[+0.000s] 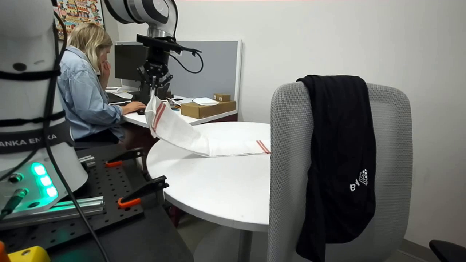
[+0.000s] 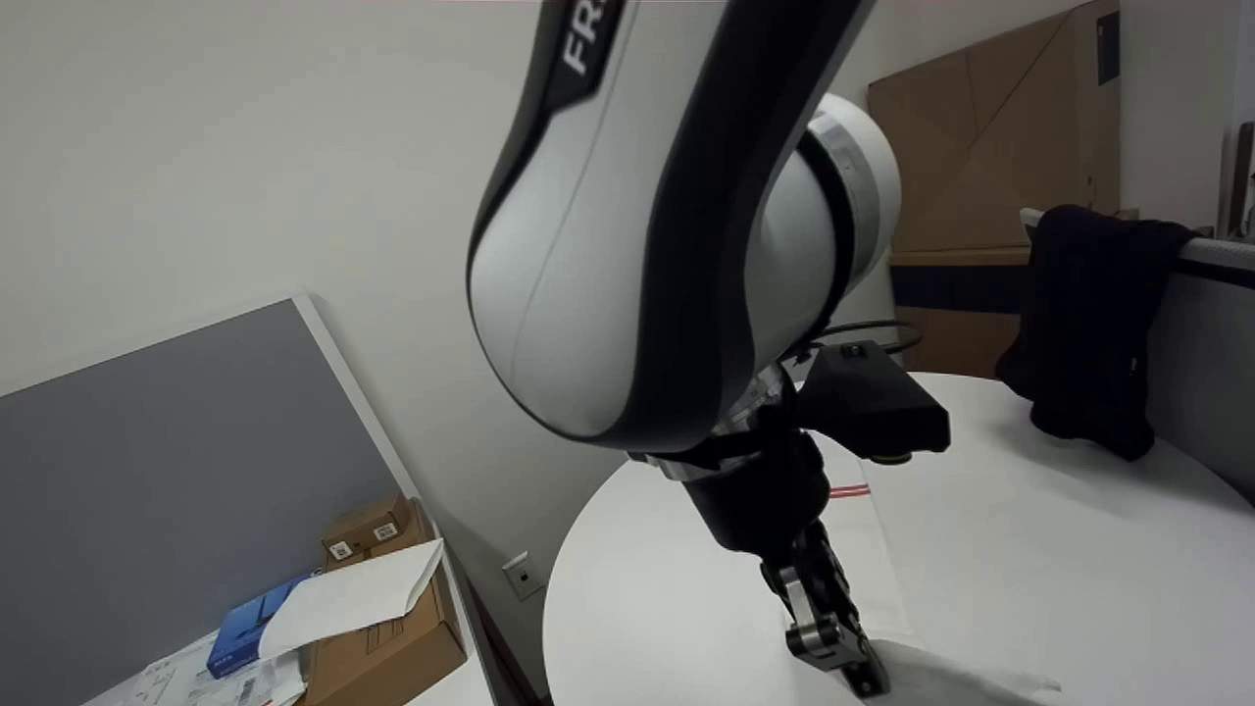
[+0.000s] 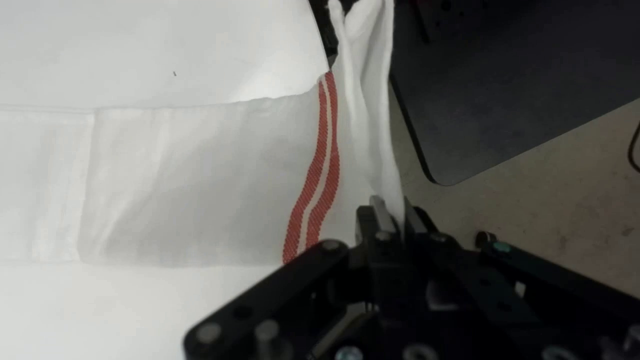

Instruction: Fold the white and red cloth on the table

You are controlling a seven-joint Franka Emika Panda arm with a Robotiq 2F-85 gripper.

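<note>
The black, jointed end effector [image 1: 153,86] is clenched on an edge of the thin, soft white cloth with narrow red stripes [image 1: 178,129], its jaws brought together with only fabric between them. The gripped end is raised above the large, round, white-topped table [image 1: 214,185], near its rim, one pair of stripes just beside the jaws in the wrist view. The far part lies flat on the table, bearing another red pair.

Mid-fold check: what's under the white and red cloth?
The cloth lies partly on the white table, one end held up by the gripper. Anything directly beneath the flat part is covered and can't be seen.
</note>
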